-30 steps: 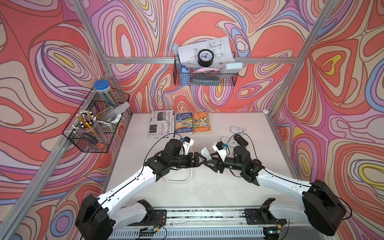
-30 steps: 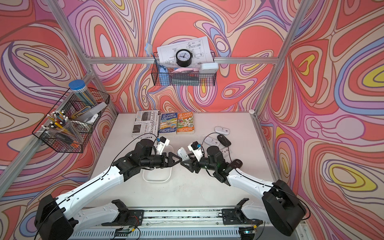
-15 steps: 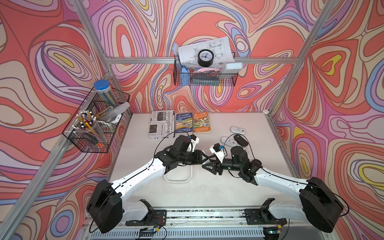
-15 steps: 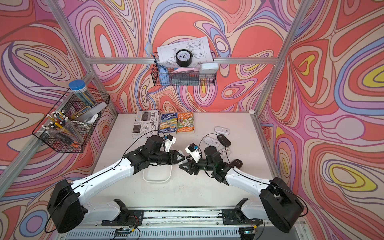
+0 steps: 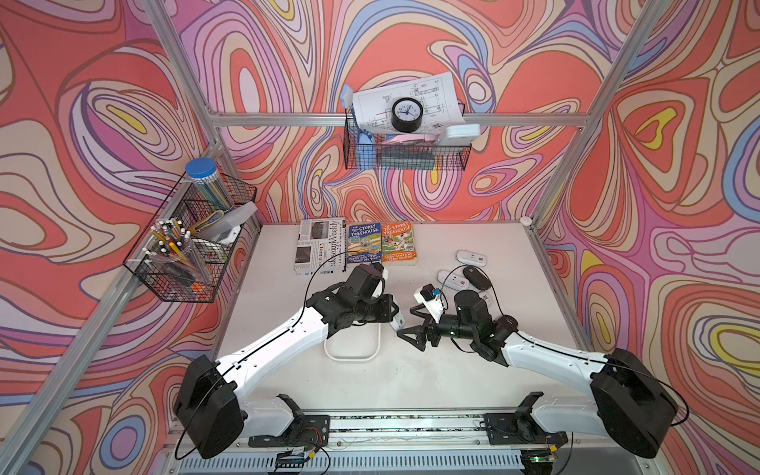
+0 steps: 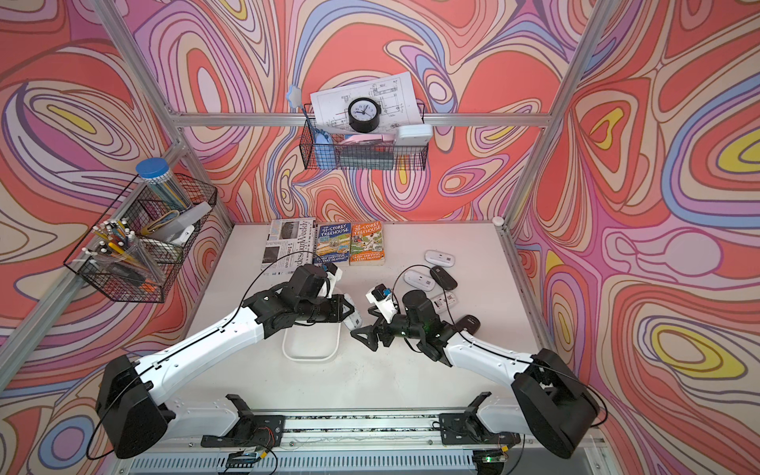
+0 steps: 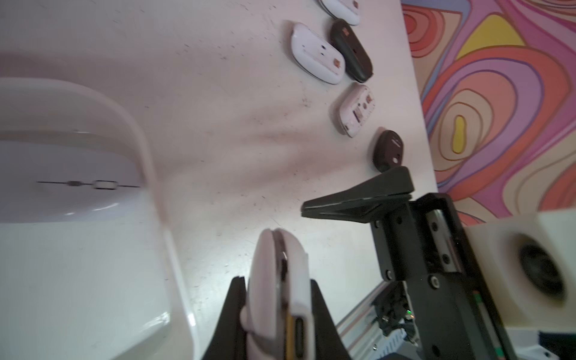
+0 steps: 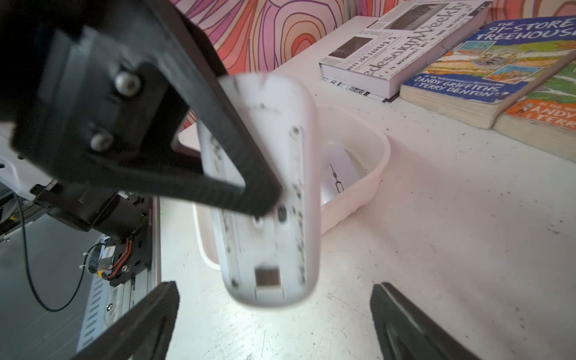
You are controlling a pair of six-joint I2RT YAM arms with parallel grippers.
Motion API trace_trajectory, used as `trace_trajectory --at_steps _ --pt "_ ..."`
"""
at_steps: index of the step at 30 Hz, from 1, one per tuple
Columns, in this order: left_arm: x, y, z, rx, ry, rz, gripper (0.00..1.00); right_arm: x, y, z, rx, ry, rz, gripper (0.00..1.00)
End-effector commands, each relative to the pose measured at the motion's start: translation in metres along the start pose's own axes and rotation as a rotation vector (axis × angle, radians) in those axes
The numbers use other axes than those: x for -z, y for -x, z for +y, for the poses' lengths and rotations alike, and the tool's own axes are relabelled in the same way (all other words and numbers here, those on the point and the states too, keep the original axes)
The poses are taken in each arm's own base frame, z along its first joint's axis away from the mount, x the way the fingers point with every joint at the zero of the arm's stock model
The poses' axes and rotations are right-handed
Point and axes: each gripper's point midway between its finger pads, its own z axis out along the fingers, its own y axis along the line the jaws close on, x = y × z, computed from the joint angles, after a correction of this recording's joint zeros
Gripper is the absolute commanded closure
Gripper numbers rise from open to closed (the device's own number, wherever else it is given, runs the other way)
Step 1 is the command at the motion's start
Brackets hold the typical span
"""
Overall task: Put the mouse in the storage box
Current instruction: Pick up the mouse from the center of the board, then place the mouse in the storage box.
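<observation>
The table (image 5: 411,382) carries the box (image 5: 372,357) a little toward nine o'clock of its middle, half under my left arm (image 5: 279,341). One white mouse (image 7: 78,184) lies inside it already, and the spare mice (image 5: 476,277) sit out at two o'clock. My right gripper (image 5: 405,321) stands wide, its fingers clear on both sides of the mouse (image 8: 280,249) I must stow. My left gripper (image 7: 276,290) pinches that mouse flat face to flat face by one end, in the air just outside the box's rim at about two o'clock. So the job falls to my left. First the right should draw off toward three o'clock, then I swing toward nine until the mouse hangs over the bare floor at the box's six-o'clock end. I'd go low before loosening — the shell looks slick, and an end pinch could let it pivot.
</observation>
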Motion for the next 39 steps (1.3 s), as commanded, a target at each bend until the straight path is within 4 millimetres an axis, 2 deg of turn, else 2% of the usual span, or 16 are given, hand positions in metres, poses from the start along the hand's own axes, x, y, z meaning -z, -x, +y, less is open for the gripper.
trace_trajectory --at_steps 1,3,6,8,13,16,24,28,33,36,39 --pt "0.041 0.011 0.068 -0.115 0.398 -0.084 1.00 0.004 -0.006 -0.016 -0.024 -0.105 -0.007 0.02" --pt "0.052 0.016 0.089 -0.168 0.518 -0.125 1.00 0.007 -0.012 -0.022 -0.027 -0.143 -0.007 0.02" --pt "0.053 0.019 0.109 -0.237 0.615 -0.182 1.00 0.011 -0.018 -0.030 -0.036 -0.196 -0.025 0.02" --pt "0.044 0.016 0.123 -0.281 0.662 -0.206 1.00 0.015 -0.017 -0.035 -0.041 -0.232 -0.050 0.02" --pt "0.019 0.015 0.140 -0.332 0.719 -0.241 1.00 0.026 -0.012 -0.054 -0.060 -0.350 -0.104 0.02" --pt "0.003 0.010 0.148 -0.360 0.739 -0.219 1.00 0.028 -0.013 -0.056 -0.060 -0.364 -0.107 0.02" --pt "-0.036 0.002 0.148 -0.398 0.702 -0.142 1.00 0.030 -0.012 -0.061 -0.089 -0.384 -0.121 0.02" --pt "-0.047 0.001 0.153 -0.402 0.708 -0.152 1.00 0.035 -0.011 -0.069 -0.112 -0.404 -0.142 0.02" --pt "-0.052 -0.007 0.161 -0.389 0.727 -0.138 1.00 0.036 -0.010 -0.066 -0.116 -0.385 -0.145 0.02" --pt "-0.050 -0.009 0.159 -0.389 0.708 -0.145 0.90 0.036 -0.012 -0.067 -0.123 -0.387 -0.144 0.02" --pt "-0.049 -0.012 0.159 -0.386 0.704 -0.136 0.71 0.035 -0.013 -0.065 -0.128 -0.373 -0.139 0.02"
